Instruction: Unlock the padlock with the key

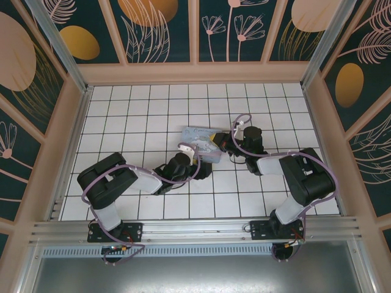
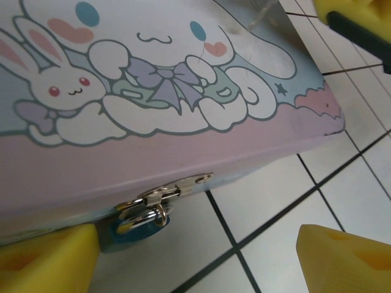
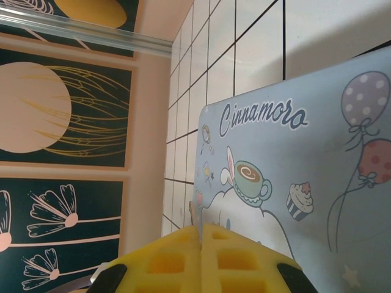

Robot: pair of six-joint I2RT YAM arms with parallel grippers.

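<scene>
The tiny blue padlock (image 2: 135, 234) hangs by its thin metal shackle from the silvery hasp (image 2: 177, 186) on the front edge of the cartoon-printed tin (image 2: 183, 146). My left gripper (image 2: 195, 261) is open just in front of it. Its left yellow finger (image 2: 46, 261) sits right beside the padlock body, and its right finger (image 2: 345, 256) stands far off over the tiles. My right gripper (image 3: 200, 256) hovers over the tin lid (image 3: 305, 183) with its pads pressed together. A thin pale sliver, the key (image 3: 192, 210), pokes out edge-on between them.
The tin (image 1: 201, 135) lies mid-floor on the white tiled floor (image 1: 153, 104), with the left gripper (image 1: 194, 157) at its near side and the right gripper (image 1: 221, 141) at its right end. Beige walls with dark floral panels enclose the floor.
</scene>
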